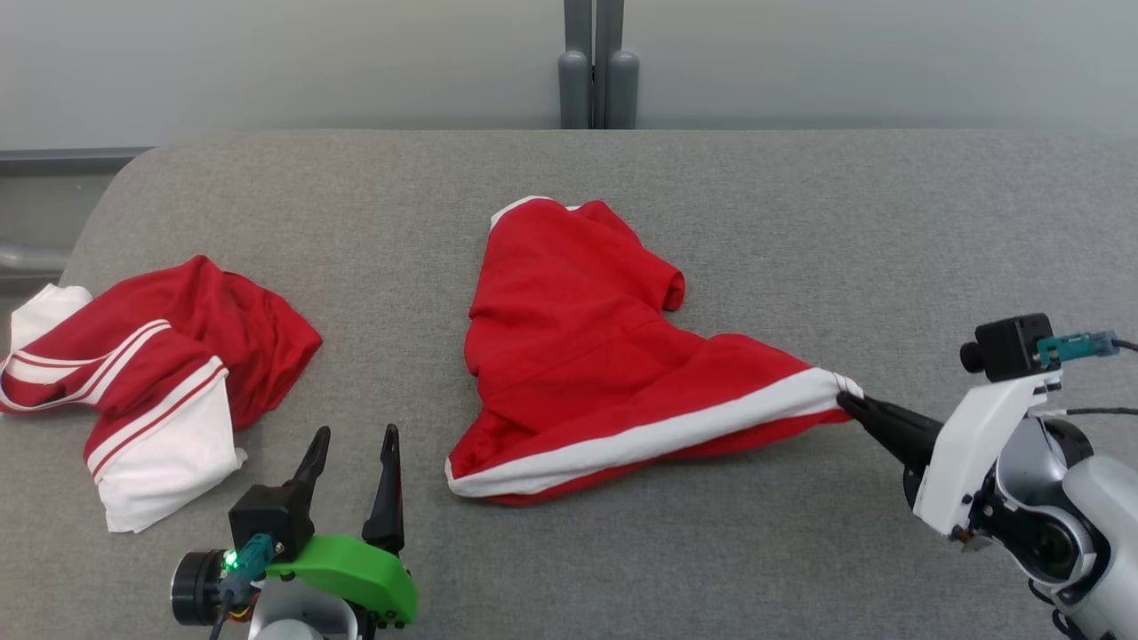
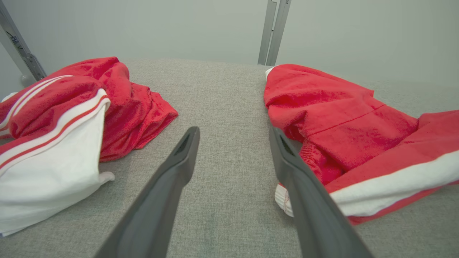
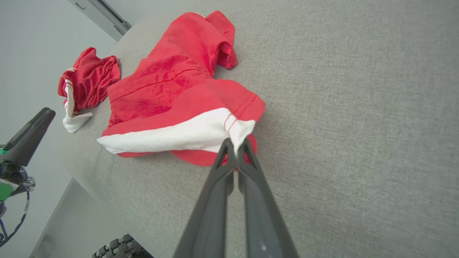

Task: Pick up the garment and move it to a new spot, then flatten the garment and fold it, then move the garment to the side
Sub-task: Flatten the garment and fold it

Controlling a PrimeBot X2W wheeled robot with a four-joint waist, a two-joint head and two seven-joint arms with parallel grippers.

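Right wrist view puts our right tool (image 3: 235,143) pinched tight on one corner of the white hem (image 3: 186,134) of the red garment (image 3: 172,89), its two fingers pressed together with cloth between them. We judge the corner was chosen (rather than the bulk) because a pull from there should draw the hem straight and spread the cloth. From that grip the garment runs out across the middle of the grey table (image 1: 800,222), its far part rumpled and doubled over, so flattening is not yet done by our reckoning. Our left tool (image 1: 356,433) hovers by the front edge, fingers spread wide and holding nothing, near the hem's other end and likely placed to take that corner. A second garment (image 1: 178,356), also red and white, lies bunched well apart at the left.
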